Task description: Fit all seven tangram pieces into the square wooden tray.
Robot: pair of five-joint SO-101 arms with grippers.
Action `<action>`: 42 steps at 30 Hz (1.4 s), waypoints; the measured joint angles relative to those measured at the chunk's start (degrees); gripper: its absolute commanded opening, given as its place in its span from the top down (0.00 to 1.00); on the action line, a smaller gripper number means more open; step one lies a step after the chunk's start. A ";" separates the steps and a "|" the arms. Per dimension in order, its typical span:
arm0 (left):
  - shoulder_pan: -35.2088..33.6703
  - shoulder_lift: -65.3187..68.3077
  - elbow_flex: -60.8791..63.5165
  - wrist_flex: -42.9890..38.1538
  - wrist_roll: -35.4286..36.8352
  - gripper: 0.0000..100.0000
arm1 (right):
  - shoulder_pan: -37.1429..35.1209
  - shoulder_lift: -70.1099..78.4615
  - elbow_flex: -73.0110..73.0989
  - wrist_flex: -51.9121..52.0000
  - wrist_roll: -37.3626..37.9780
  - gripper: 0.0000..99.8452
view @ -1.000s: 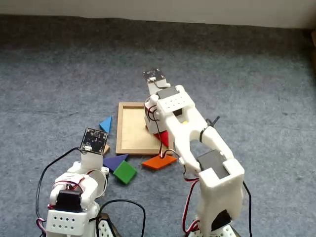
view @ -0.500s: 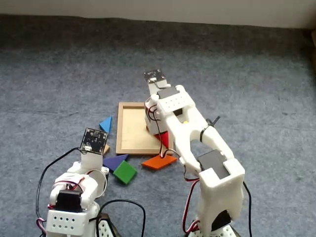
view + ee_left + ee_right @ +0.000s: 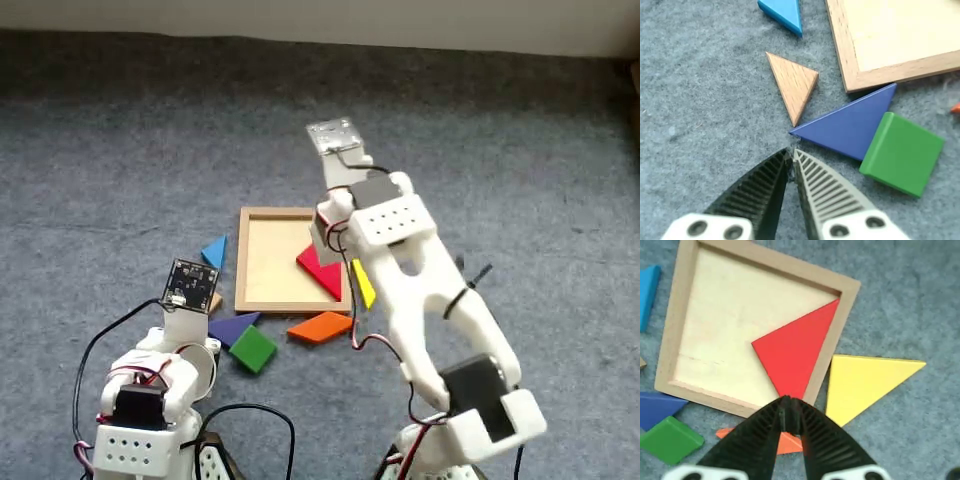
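The square wooden tray (image 3: pixel 245 262) lies mid-carpet with a red triangle (image 3: pixel 320 270) in its corner nearest my right arm. From the right wrist, the red triangle (image 3: pixel 795 352) lies along one rim of the tray (image 3: pixel 675 315), and a yellow triangle (image 3: pixel 865 380) lies just outside that rim. My right gripper (image 3: pixel 789 405) hangs shut and empty over the tray's right side. My left gripper (image 3: pixel 791 154) is shut and empty just short of the dark blue triangle (image 3: pixel 852 125), with a wooden triangle (image 3: pixel 795 85), green square (image 3: pixel 902 152) and light blue triangle (image 3: pixel 782 12) around it.
An orange piece (image 3: pixel 322 326) lies on the carpet by the tray's near corner, next to the yellow triangle (image 3: pixel 363 283). The green square (image 3: pixel 254 349), dark blue triangle (image 3: pixel 233 326) and light blue triangle (image 3: pixel 213 250) lie left of the tray. Grey carpet stretches all around.
My right arm has lifted and swung back to the right, uncovering the red triangle in the tray and the yellow triangle beside it. The left arm has not moved.
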 measured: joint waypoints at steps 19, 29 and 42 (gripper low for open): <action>0.00 0.00 0.00 0.00 0.00 0.99 | 11.52 -8.53 14.59 -16.18 -14.59 0.68; 0.00 0.00 0.00 0.00 0.00 0.99 | 11.43 -2.20 17.14 -24.35 -15.12 0.68; 0.00 0.00 0.00 0.00 0.00 0.99 | 10.20 14.59 7.65 -24.53 -10.29 0.68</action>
